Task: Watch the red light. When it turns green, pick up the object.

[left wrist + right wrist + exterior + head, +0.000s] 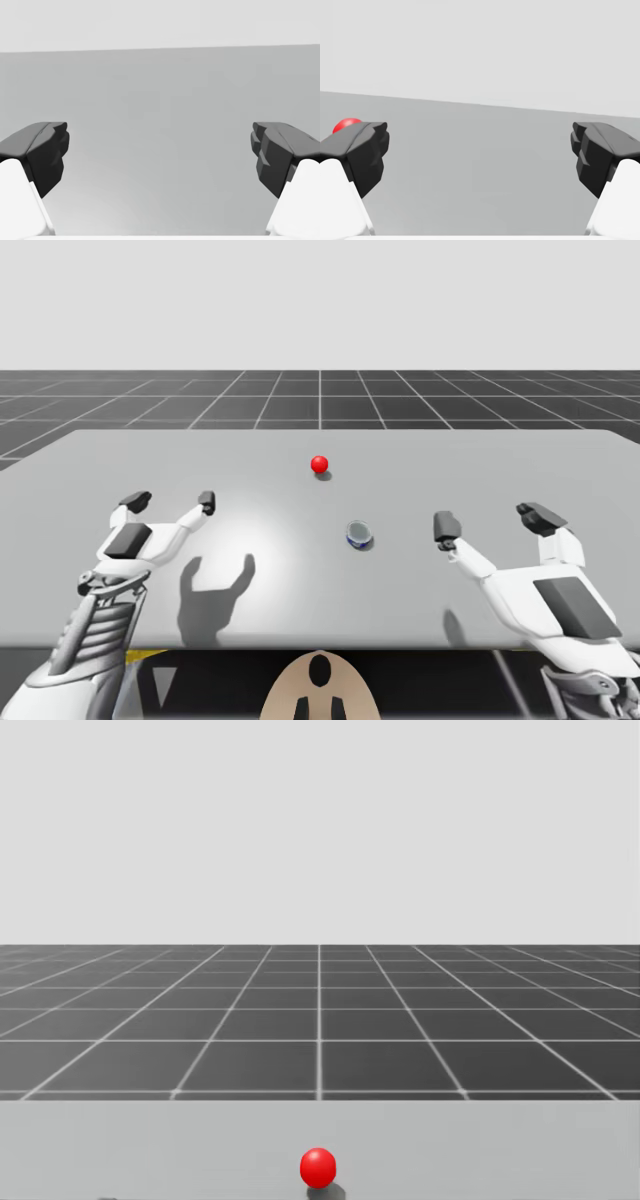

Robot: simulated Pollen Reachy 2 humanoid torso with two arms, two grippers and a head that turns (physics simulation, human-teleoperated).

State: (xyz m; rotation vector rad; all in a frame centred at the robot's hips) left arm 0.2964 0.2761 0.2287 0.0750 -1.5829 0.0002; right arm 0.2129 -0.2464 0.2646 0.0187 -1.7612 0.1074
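Note:
The light is a red ball (319, 464) resting on the grey table (120, 460), past the middle; it also sits low in the head view as the red ball (318, 1167). A small blue and silver can (359, 534) stands nearer me, slightly right of centre. My left gripper (172, 502) hovers open over the table's left part, far from the can. My right gripper (493, 520) is open to the right of the can, with a gap between them. In the right wrist view the red ball (345, 124) peeks from behind one finger (362, 152). Nothing lies between either pair of fingers.
The grey table's far edge (320, 1102) meets a dark gridded floor (320, 1020). Bare table surface (160, 125) stretches ahead of my left gripper (160, 155). Both arms cast shadows on the near part of the table (215, 590).

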